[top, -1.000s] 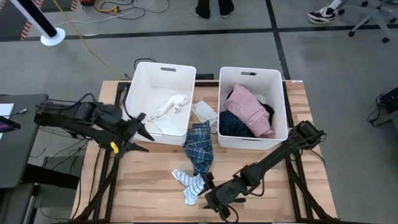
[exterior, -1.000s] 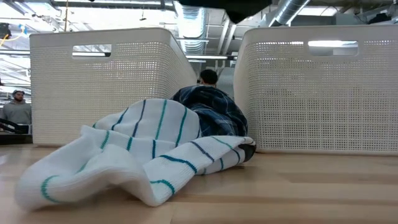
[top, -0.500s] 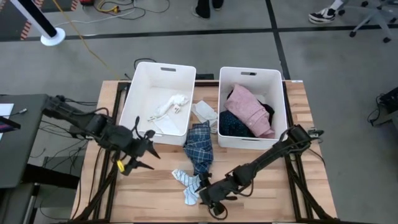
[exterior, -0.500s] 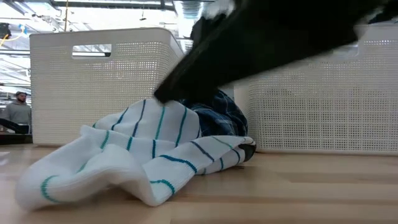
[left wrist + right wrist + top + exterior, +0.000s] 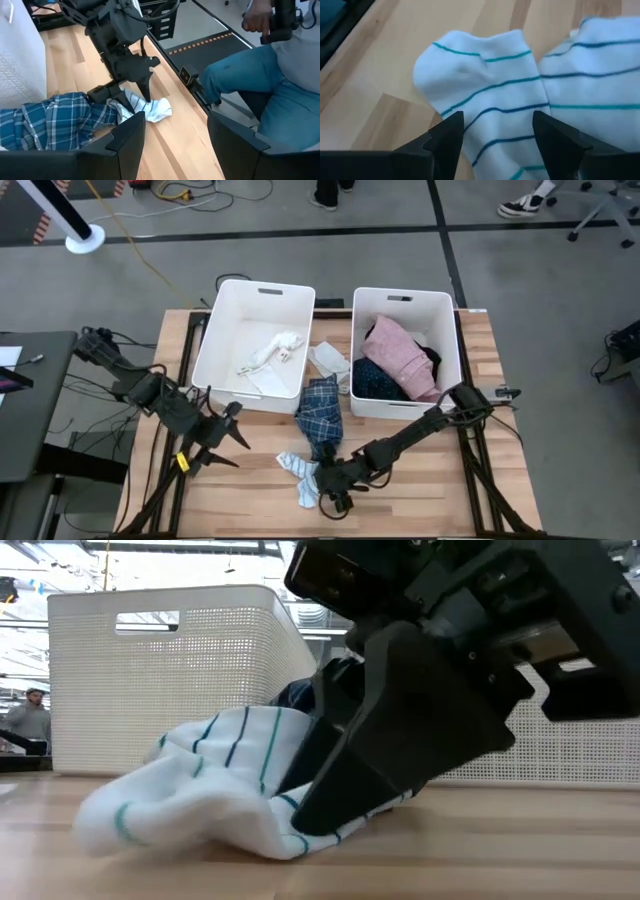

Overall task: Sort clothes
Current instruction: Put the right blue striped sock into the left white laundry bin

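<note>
Blue-white striped socks [image 5: 303, 477] lie bunched on the table near its front edge; they also show in the low view [image 5: 200, 790] and the right wrist view [image 5: 490, 85]. My right gripper [image 5: 327, 485] is open and down on them. A blue plaid garment [image 5: 321, 415] lies on the table just beyond them. My left gripper [image 5: 225, 442] is open and empty, above the table left of the plaid garment [image 5: 50, 120]. Pink [image 5: 400, 360], navy dotted [image 5: 375, 383] and black [image 5: 430, 360] garments lie in the right tub. White socks [image 5: 275, 352] lie in the left tub. My right gripper comes at the striped socks slanting down from the table's right, fingers open. One finger [image 5: 320, 802] pushes into the sock's fold close to the tabletop. In the wrist view the two fingers stand on either side of the sock's striped body [image 5: 495, 115]. The socks lie on the table.
Two white tubs, left [image 5: 255, 288] and right [image 5: 405, 293], stand side by side at the table's far edge. A small white garment [image 5: 330, 360] lies between them. A seated person [image 5: 260, 85] is beyond the table's front edge; another person [image 5: 25, 715] stands far off.
My right gripper has gone toward the table's far edge and down onto the striped socks; their end nearest the gripper has been pushed in and bunched up. My left gripper has gone from beside the left tub toward the table's near edge, staying open.
</note>
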Robot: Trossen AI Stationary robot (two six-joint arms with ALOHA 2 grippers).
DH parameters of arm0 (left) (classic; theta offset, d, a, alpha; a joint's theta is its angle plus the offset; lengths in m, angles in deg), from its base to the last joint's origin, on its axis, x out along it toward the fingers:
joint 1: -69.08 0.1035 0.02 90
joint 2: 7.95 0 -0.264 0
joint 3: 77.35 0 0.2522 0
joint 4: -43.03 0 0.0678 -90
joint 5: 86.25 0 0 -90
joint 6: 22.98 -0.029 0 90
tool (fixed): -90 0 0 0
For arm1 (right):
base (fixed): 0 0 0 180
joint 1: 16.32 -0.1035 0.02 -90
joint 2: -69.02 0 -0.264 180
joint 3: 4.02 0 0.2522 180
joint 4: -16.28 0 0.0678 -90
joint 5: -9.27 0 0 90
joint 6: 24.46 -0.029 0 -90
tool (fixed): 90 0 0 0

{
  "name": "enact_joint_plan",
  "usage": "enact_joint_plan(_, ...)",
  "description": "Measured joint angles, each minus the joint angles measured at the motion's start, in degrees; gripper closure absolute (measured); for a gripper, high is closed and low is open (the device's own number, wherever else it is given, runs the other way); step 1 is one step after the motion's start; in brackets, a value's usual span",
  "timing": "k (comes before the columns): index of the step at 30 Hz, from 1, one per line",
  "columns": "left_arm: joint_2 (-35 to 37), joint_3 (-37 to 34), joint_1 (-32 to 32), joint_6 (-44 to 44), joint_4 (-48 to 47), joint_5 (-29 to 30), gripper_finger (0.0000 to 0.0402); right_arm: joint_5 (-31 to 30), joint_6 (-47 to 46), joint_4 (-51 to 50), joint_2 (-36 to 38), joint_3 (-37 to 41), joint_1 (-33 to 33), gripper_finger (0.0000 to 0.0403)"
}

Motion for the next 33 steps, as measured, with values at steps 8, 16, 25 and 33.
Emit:
enact_joint_plan(8, 0.0, 0.0, -3.01, 0.26, -0.09, 3.89, 0.0193, 0.76, -0.33, -1.0, 0.09, 0.0, -0.67, 0.0293)
enact_joint_plan(16, 0.0, 0.0, -4.05, 0.9, -0.05, 5.37, 0.0193, 3.76, -0.16, -1.47, 0.11, -1.03, -1.82, 0.0385)
enact_joint_plan(25, 0.0, 0.0, -4.03, 0.82, 0.06, 5.99, 0.0193, 3.89, 4.33, -9.24, 0.55, -9.95, -3.46, 0.0393)
enact_joint_plan(33, 0.0, 0.02, -4.03, -0.23, 0.22, 6.4, 0.0194, 3.61, 9.22, -18.04, 0.63, -19.54, -4.37, 0.0395)
